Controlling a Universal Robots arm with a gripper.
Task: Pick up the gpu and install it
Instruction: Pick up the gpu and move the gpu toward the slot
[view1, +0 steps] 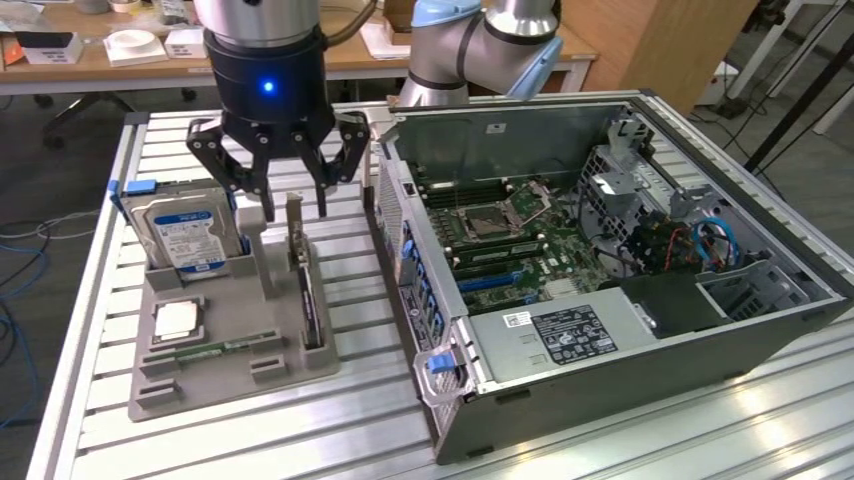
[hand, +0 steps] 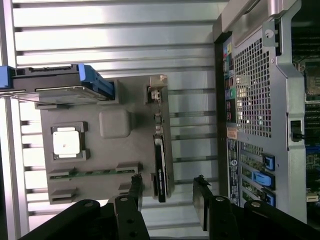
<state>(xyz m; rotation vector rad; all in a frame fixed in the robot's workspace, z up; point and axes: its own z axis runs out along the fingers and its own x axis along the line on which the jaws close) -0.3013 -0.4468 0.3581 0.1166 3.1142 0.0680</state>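
The gpu (view1: 308, 305) is a thin dark card standing on its edge in a slot along the side of the grey holder tray (view1: 200, 385) nearest the computer, its silvery bracket end pointing away from the front. My gripper (view1: 294, 207) hangs open above the body of the card, fingers apart and holding nothing. In the wrist view the gpu (hand: 160, 165) runs lengthwise between the two dark fingertips of the gripper (hand: 168, 186), which straddle its near end without touching it.
The tray (hand: 115, 122) also holds a silver hard drive (view1: 187, 235) upright, a square processor (view1: 176, 320) and a green memory stick (view1: 220, 349). An open computer case (view1: 601, 250) with its motherboard exposed lies at the exterior view's right, close to the tray. Everything rests on a slatted aluminium table (view1: 334, 430).
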